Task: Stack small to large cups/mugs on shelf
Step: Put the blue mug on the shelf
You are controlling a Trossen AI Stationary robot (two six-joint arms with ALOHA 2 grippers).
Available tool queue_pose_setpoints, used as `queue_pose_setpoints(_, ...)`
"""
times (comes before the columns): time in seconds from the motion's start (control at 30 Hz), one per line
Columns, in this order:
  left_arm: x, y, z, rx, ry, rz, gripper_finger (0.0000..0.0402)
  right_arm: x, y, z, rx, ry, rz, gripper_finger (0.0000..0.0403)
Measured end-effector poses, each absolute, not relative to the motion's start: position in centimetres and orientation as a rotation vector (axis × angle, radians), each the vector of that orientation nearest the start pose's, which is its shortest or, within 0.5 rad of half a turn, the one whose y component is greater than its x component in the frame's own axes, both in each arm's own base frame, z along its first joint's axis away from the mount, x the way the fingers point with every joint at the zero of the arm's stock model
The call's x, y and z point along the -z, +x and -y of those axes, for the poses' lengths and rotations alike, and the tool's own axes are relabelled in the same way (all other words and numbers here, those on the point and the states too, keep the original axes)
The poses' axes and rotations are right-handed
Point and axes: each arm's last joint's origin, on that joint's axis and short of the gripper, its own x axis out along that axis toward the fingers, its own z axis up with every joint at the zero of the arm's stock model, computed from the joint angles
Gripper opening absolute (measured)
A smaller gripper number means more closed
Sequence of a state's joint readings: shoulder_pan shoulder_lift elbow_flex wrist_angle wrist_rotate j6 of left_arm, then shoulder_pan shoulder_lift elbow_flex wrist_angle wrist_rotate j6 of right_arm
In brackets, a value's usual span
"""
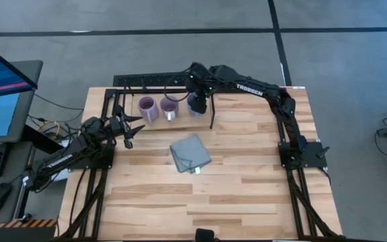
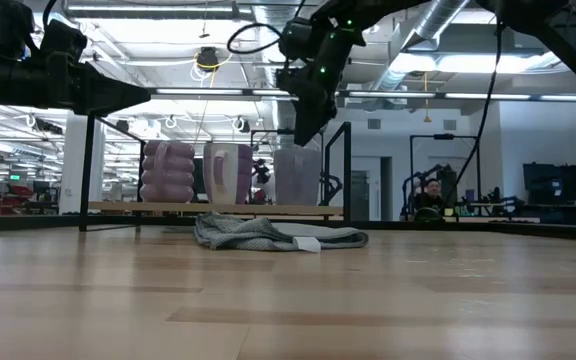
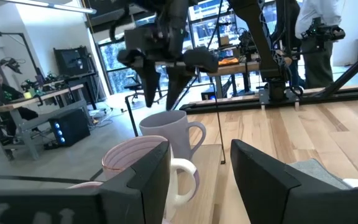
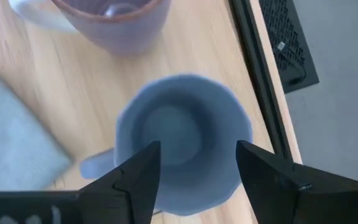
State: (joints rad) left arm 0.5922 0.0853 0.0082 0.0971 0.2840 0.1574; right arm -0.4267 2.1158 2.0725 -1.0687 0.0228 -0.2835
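A workshop of desks, screens and ceiling ducts lies behind the wooden table (image 1: 247, 195), where a person sits far off at a bench. At the table's 12 o'clock edge, the shelf (image 1: 130, 117) carries three mugs in a row. The light purple mug (image 1: 146, 109) stands toward 9 o'clock, the purple mug (image 1: 170, 108) with the white handle sits in the middle, and the blue mug (image 1: 195, 105) stands toward 3 o'clock.

The right gripper (image 4: 194, 165) hangs directly above the blue mug, fingers about half open, one over each side of the rim. Nothing is held. The left gripper (image 1: 127, 137) waits near the table's 9 o'clock edge, fingers partly apart and empty. A grey cloth (image 1: 190, 153) lies mid-table, at 6 o'clock from the mugs.

The risks appear to lie in the descent. The spread looks narrower than the mug, so an off-centre drop could land a fingertip on the rim and tip or shove it. The purple mug stands just beside it, and a sideways push could knock the two together. The shelf's black rods and upright divider are close by, and the arm could catch on them during a lift. A grip on smooth glaze may also slip once the mug leaves the board.
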Motion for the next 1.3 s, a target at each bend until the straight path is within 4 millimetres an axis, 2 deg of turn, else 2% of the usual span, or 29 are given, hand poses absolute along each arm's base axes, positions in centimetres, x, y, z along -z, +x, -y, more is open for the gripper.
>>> queue_pose_setpoints(0.73, -16.9, 8.9, -5.0, -0.308, 0.165, -0.006, 0.0162, -29.2, 40.7, 18.6, 0.273, 0.018, -1.126, 0.0231)
queue_pose_setpoints(1.1, -16.9, 8.9, -5.0, -0.308, 0.165, -0.006, 0.0162, -27.1, 41.0, 18.7, 0.256, -0.008, -1.131, 0.0230)
queue_pose_setpoints(1.3, -16.9, 8.9, -5.0, -0.308, 0.166, -0.006, 0.0162, -27.3, 41.1, 19.1, 0.249, 0.001, -1.100, 0.0230)
